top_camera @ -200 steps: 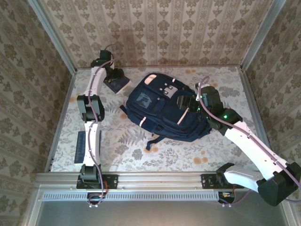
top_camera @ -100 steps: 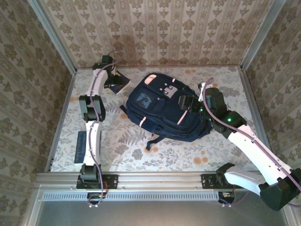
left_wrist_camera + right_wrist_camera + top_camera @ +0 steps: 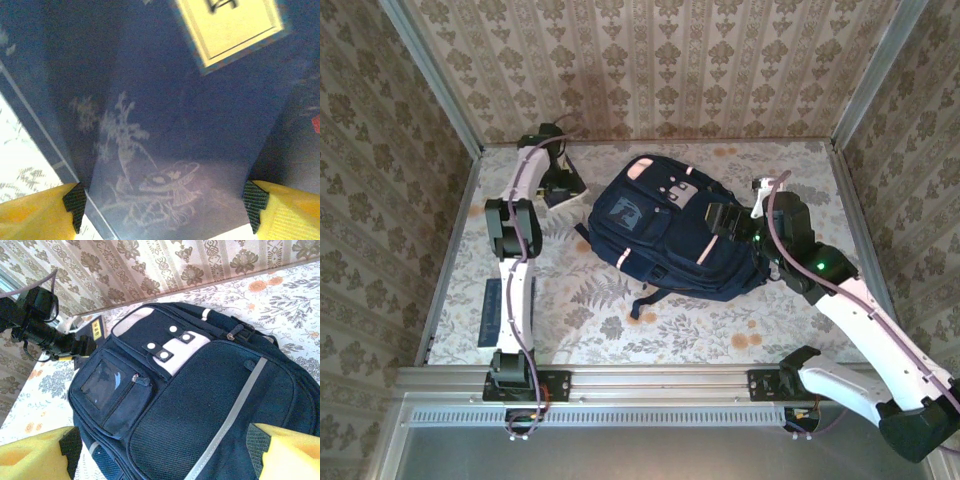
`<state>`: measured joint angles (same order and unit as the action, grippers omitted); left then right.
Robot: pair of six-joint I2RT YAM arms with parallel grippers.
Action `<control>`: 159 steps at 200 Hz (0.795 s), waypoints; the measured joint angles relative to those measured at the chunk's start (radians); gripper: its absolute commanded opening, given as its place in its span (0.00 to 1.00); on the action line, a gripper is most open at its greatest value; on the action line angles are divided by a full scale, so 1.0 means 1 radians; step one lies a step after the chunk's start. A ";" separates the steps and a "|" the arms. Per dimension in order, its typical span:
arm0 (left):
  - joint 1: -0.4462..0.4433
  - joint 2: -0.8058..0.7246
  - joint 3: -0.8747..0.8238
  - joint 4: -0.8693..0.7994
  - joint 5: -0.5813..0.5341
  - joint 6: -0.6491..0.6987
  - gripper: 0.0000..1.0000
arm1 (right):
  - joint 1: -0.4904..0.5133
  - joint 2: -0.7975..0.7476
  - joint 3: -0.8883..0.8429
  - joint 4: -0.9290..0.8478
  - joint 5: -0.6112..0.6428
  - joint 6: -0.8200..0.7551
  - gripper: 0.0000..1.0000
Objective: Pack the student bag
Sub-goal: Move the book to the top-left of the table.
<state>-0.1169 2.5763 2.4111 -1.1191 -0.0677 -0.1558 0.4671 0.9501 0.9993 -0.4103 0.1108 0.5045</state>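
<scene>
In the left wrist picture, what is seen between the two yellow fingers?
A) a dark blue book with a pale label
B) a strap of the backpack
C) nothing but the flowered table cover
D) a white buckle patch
A: the dark blue book, with its pale label near the top, spans the space between the left arm's fingers.

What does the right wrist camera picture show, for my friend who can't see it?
A big navy student bag with pale stripes lies on the flowery table. The right gripper hangs open over it. At upper left, the left arm is by a dark book.
</scene>
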 measured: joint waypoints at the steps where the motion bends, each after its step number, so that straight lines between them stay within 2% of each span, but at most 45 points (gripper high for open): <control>1: 0.000 -0.002 -0.003 -0.001 0.000 0.000 0.84 | 0.000 0.000 0.000 0.000 0.000 0.000 0.88; 83: 0.019 -0.244 -0.438 0.039 0.034 -0.025 0.78 | 0.000 -0.062 0.000 -0.014 -0.023 0.021 0.88; 126: 0.019 -0.443 -0.763 0.130 0.057 -0.078 0.74 | 0.000 -0.101 0.000 -0.028 -0.045 0.023 0.88; 145: 0.017 -0.498 -0.805 0.123 0.052 -0.079 0.74 | 0.000 -0.107 0.000 -0.029 -0.053 0.026 0.87; 159: 0.009 -0.526 -0.785 0.124 0.037 -0.077 0.80 | 0.000 -0.107 0.000 -0.033 -0.061 0.027 0.87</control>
<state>-0.1078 2.0499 1.6260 -0.9955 -0.0311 -0.2333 0.4671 0.8433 0.9993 -0.4431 0.0498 0.5316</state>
